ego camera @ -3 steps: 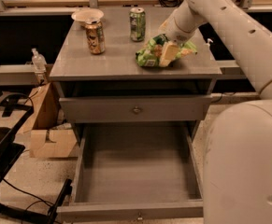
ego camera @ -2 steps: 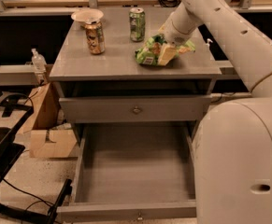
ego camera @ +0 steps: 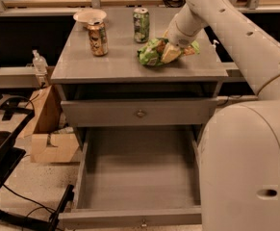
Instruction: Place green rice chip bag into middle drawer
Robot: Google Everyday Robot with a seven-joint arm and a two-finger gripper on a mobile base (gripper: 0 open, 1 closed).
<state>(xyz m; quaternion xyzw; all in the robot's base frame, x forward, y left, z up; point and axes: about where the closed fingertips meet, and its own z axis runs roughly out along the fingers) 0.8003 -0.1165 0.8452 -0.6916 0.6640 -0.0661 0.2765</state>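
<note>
The green rice chip bag (ego camera: pixel 154 52) lies crumpled on the grey cabinet top, right of centre. My gripper (ego camera: pixel 174 46) is down on the bag's right part, at the end of the white arm that reaches in from the upper right; the arm's wrist covers it. The middle drawer (ego camera: pixel 138 170) is pulled fully open below, a deep grey box with nothing in it and a small knob on its front. The upper drawer (ego camera: pixel 139 113) above it is shut.
On the cabinet top stand a green soda can (ego camera: pixel 141 25), a brown can (ego camera: pixel 97 37) and a white bowl (ego camera: pixel 88 16) behind it. A cardboard box (ego camera: pixel 50 138) and black cables lie on the floor at left. My white base (ego camera: pixel 255 177) fills the lower right.
The arm has swung a little to the left over the bag and my base looms larger at the right. The bag stays on the cabinet top, shifted slightly.
</note>
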